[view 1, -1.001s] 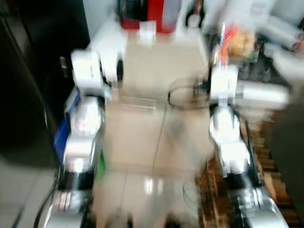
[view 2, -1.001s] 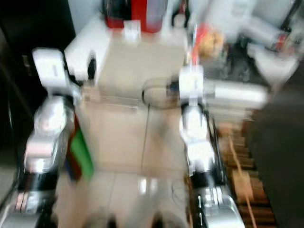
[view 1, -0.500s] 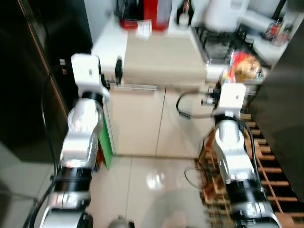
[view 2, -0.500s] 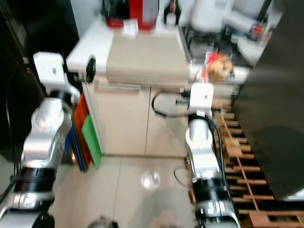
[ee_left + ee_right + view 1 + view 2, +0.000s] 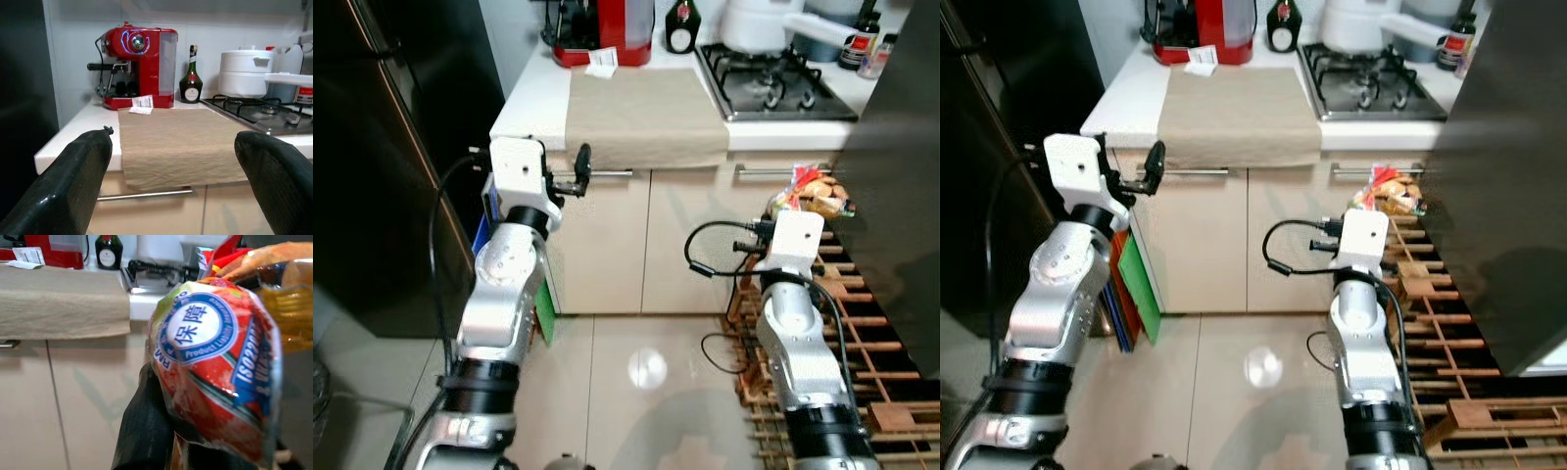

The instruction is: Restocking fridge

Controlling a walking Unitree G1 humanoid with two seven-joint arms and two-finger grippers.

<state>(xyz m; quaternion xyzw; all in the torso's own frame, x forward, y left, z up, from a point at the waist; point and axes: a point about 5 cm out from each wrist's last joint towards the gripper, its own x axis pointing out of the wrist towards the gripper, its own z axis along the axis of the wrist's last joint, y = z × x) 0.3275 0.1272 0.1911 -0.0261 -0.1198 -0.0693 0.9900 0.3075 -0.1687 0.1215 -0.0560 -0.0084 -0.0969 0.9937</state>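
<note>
My right gripper (image 5: 161, 440) is shut on a red and orange snack packet (image 5: 813, 194), held at chest height in front of the beige cabinet doors; the packet (image 5: 215, 362) hides most of the black fingers (image 5: 144, 431). My left gripper (image 5: 173, 152) is open with nothing between its fingers, raised level with the counter edge; one black finger (image 5: 579, 166) shows near the cabinet handle. A tall black fridge-like front (image 5: 382, 157) stands at my left. A dark grey panel (image 5: 901, 186) rises at my right.
The white counter (image 5: 524, 103) carries a beige cloth (image 5: 644, 117), a red coffee machine (image 5: 602, 29), a dark bottle (image 5: 190, 68), a gas hob (image 5: 773, 88) and a white pot (image 5: 244, 68). A wooden slatted rack (image 5: 871, 343) lies on the floor at right; coloured folders (image 5: 1136, 284) lean beside the cabinet.
The whole picture shifted and sharpened, so the camera moved; the counter now sits higher in view. The left arm stays raised, the right arm came down, and the packet stays in the right gripper.
</note>
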